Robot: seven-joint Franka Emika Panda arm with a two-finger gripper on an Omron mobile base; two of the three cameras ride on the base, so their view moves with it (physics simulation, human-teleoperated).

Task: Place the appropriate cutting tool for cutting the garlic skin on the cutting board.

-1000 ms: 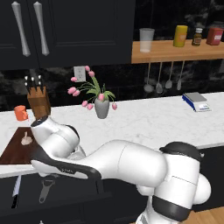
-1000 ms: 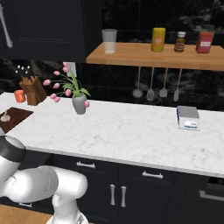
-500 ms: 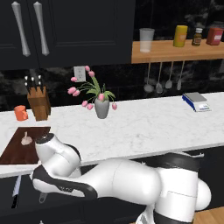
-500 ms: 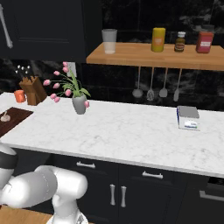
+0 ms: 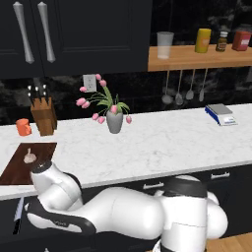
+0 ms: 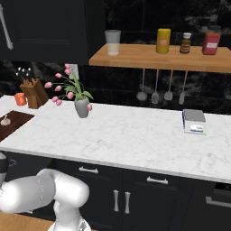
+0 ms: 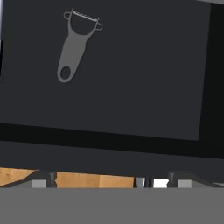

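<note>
In the left base view, the cutting board (image 5: 19, 165) lies at the left end of the marble counter (image 5: 167, 142), with the garlic (image 5: 29, 157) resting on its far part. Behind the board stand the knife block (image 5: 42, 113) and an orange cup (image 5: 22, 127); a vase of pink tulips (image 5: 113, 117) is to their right. The arm reaches down low to the left, below the counter edge.

In the right base view, the garlic (image 6: 5, 120) sits on the board (image 6: 13, 122) at the far left, and a small scale (image 6: 194, 122) lies far right.

In the hand view, a grey peeler (image 7: 75, 44) lies on a dark drawer floor (image 7: 144, 78). The gripper's fingers are apart.
</note>
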